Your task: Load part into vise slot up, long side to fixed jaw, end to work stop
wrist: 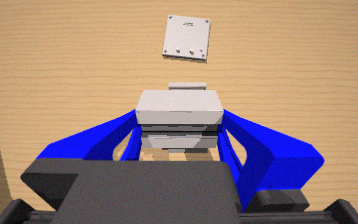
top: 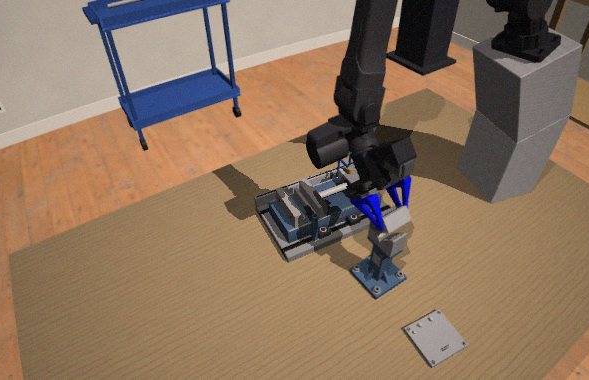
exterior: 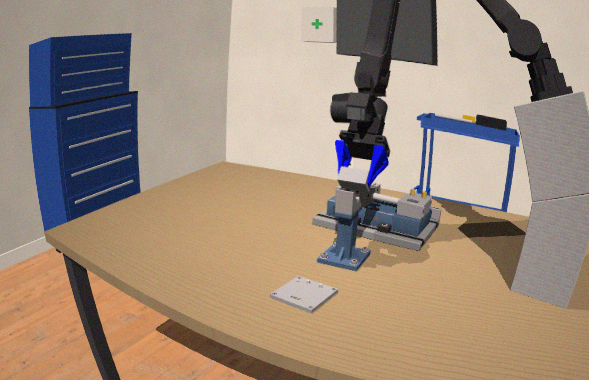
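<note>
Nearest on the wooden table [top: 140, 300] [exterior: 190, 250] lies the infeed plate [top: 435, 337] [exterior: 304, 294] [wrist: 187, 37], flat, with small pins along one side and no block on it. Just beyond stands the V-block [top: 392, 245] [exterior: 346, 201] [wrist: 187, 86] on its blue post [exterior: 346, 235], bolted down by a square foot. The gripper [top: 394, 216] [exterior: 356, 177] [wrist: 179, 112] is closed on the grey block [top: 399, 220] [exterior: 353, 176] [wrist: 180, 101] — one blue finger at each end — right at the top of the V-block; whether the two touch, I cannot tell. Behind that sits the vise [top: 300, 231] [exterior: 415, 205], its jaws apart, the block outside it. Off to one side rises a grey pedestal [top: 525, 100] [exterior: 555, 200], and farther back — off the table — stands a blue cart [top: 180, 97] [exterior: 470, 131].
</note>
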Controlling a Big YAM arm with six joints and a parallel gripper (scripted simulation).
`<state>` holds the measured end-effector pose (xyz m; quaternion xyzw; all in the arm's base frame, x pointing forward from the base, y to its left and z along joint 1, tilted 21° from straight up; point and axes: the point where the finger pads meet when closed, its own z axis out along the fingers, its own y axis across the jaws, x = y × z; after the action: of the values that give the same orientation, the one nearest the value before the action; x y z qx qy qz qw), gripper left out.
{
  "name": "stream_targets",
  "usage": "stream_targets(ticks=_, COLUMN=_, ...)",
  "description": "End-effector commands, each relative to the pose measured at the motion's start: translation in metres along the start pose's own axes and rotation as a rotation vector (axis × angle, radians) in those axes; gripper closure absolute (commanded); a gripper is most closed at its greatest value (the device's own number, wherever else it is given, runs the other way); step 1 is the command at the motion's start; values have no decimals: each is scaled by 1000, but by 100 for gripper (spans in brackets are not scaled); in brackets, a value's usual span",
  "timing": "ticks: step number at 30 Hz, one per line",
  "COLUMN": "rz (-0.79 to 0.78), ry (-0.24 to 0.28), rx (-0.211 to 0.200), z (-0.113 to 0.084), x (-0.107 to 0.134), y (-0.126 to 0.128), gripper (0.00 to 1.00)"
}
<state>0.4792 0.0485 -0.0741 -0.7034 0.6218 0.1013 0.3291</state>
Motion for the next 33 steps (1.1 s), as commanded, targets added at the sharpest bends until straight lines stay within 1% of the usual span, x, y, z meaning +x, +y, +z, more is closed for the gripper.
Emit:
stream_targets(ticks=1, rz=-26, ry=8, rx=26, z=-6, x=-15, y=-10, gripper=100)
stream_targets(ticks=9, rz=-26, ry=65, rx=28, z=-6, x=-15, y=-11, gripper=100)
stream_targets(ticks=11, rz=-26, ry=65, rx=28, z=-6, x=-15, y=-11, gripper=100)
stream_targets(ticks=18, rz=-25, ry=129, rx=30, z=-5, x=-15, y=-11, gripper=100)
stream_targets(ticks=26, rz=-23, ry=214, rx=32, z=-5, x=-15, y=-11, gripper=100)
stream_targets(ticks=28, rz=-23, ry=214, rx=32, z=-5, x=-15, y=-11, gripper=100)
stream_targets(ticks=33, rz=-22, ry=272, rx=34, z=-5, x=-16, y=-11, gripper=100)
